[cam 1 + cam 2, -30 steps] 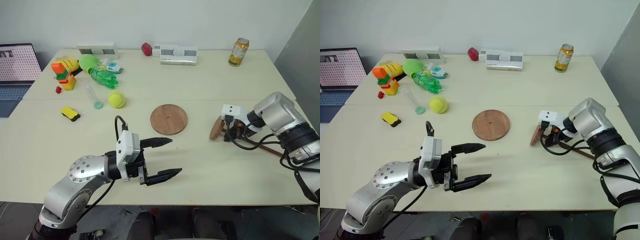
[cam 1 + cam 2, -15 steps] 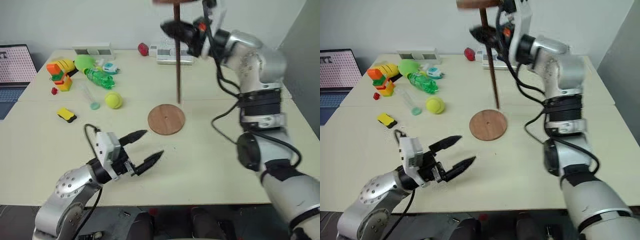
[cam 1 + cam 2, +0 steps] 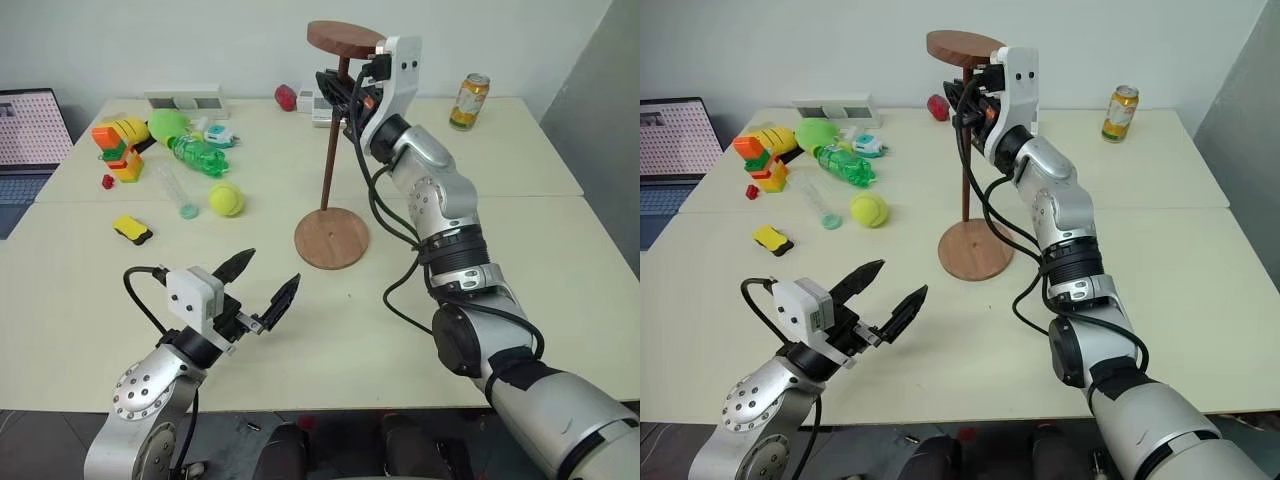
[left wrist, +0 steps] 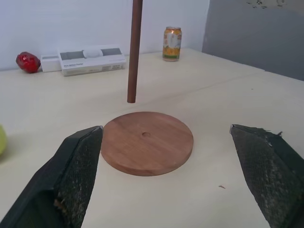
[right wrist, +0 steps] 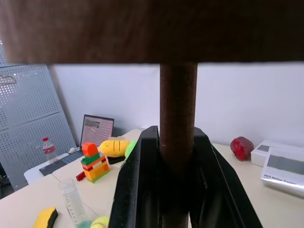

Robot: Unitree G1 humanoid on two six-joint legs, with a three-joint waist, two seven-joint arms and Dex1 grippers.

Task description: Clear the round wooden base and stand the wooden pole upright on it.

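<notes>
Right pincer (image 5: 175, 156): its two black fingers are clamped on the wooden pole (image 3: 332, 140), high up near the top.
Wooden pole: it hangs almost straight up and down, with its small round disc at the top. Its bottom tip is in the air, just above the far edge of the round wooden base (image 3: 332, 238). In the left wrist view the tip does not touch the base and is not over the hole.
Round wooden base: it lies flat near the middle of the surface (image 3: 520, 260). Nothing is on top of it. Its small hole in the middle can be seen in the left wrist view.
Left pincer (image 3: 262, 289): its two black fingers are wide apart and hold nothing. It hovers near the front edge of the surface, pointing at the base, with a gap between them.
Tennis ball (image 3: 227, 199): on the surface, to the left of the base.
Toys: a green bottle (image 3: 200, 156), a clear tube (image 3: 175, 187), a yellow and black block (image 3: 134, 229) and bright blocks (image 3: 120, 150) lie on the left side.
Soda can (image 3: 465, 101): stands at the far right of the surface.
White boxes: one (image 3: 185, 99) at the back left, one (image 4: 90, 59) at the back behind the pole, with a red thing (image 3: 287, 97) beside it.
Laptop (image 3: 30, 140): open, at the far left.
</notes>
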